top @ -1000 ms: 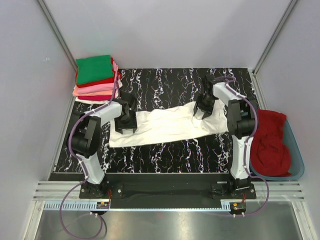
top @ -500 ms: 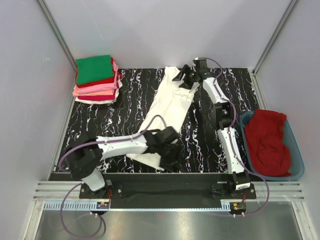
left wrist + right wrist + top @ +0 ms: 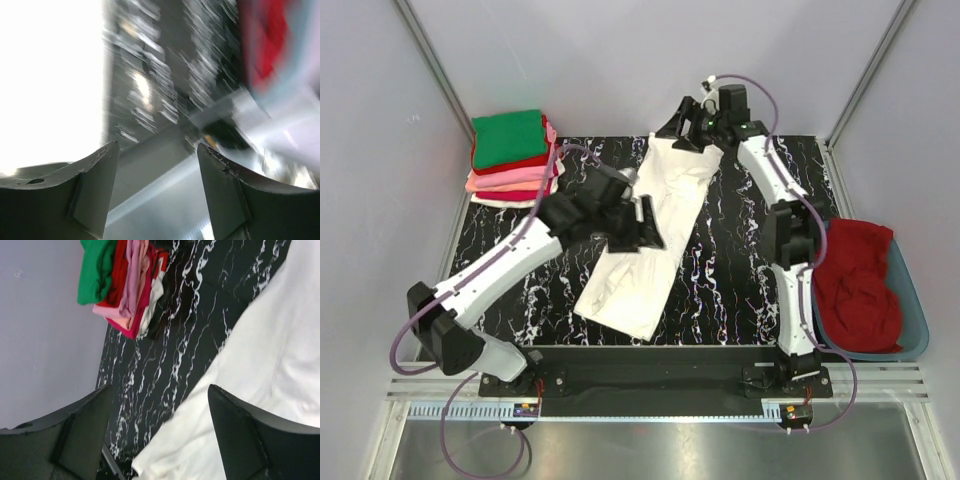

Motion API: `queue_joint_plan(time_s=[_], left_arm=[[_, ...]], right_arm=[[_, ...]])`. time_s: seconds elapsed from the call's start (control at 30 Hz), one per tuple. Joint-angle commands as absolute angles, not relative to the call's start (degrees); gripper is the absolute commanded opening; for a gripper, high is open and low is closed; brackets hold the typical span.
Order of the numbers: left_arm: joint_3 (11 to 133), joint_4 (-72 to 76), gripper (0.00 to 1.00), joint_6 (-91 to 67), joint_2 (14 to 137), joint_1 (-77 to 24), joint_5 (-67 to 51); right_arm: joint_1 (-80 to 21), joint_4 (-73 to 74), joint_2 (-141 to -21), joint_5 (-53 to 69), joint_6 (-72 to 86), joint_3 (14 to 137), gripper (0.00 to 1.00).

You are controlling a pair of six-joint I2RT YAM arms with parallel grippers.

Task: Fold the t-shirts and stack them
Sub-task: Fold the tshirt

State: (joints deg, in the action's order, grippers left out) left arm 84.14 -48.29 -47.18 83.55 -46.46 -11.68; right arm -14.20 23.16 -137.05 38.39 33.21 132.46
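Observation:
A long white t-shirt [image 3: 645, 240] lies folded in a strip, running slantwise from the far edge of the mat toward the near edge. My left gripper [image 3: 648, 232] hovers over its left edge near the middle, open and empty; the left wrist view is blurred, with the left gripper [image 3: 157, 147] showing only air between its fingers. My right gripper [image 3: 682, 128] is raised over the strip's far end, open. In the right wrist view the right gripper [image 3: 160, 387] holds nothing, and the white t-shirt [image 3: 270, 355] lies below. A stack of folded t-shirts [image 3: 513, 155], green on top, sits at the far left.
A blue tub [image 3: 912, 300] at the right edge holds a crumpled red t-shirt [image 3: 860, 285]. The black marbled mat [image 3: 740, 270] covers the table. Grey walls close in the left, right and far sides. The arm bases stand on a rail at the near edge.
The white t-shirt went from lying across the mat to lying slantwise front to back. My left gripper swung from the near edge up to the middle. My right gripper opened at the far end.

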Motion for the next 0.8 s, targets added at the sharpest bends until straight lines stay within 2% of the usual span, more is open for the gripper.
queue_joint_plan(time_s=[0.0,0.13,0.23,0.43,0.57,0.77], left_arm=[[78.24,-53.27,0.69,-34.67,79.72,-36.95,-1.95],[74.36,-53.52,0.62,-30.41,82.43,-28.58,0.88],[71.38,-52.30,0.61,-28.39,77.82,-22.25,-2.81],[66.72,-53.79,0.64,-21.45,67.87,-14.33,1.65],[59.26,-52.92,0.65,-18.46,61.98,-10.55,1.58],[55.46,-50.89,0.66,-18.89,56.08,-8.79,1.40]], right_arm=[[-15.37,30.48,-124.14,33.86,27.97,124.21,0.84],[-22.65,37.43,-115.07,25.59,26.89,108.13,0.80],[-29.41,35.70,-109.44,24.09,28.73,98.63,0.78],[-40.41,39.10,-108.89,21.28,32.78,97.91,0.76],[-48.40,41.48,-112.14,18.38,35.50,98.26,0.76],[-52.82,42.36,-115.83,16.44,38.49,96.85,0.72]])
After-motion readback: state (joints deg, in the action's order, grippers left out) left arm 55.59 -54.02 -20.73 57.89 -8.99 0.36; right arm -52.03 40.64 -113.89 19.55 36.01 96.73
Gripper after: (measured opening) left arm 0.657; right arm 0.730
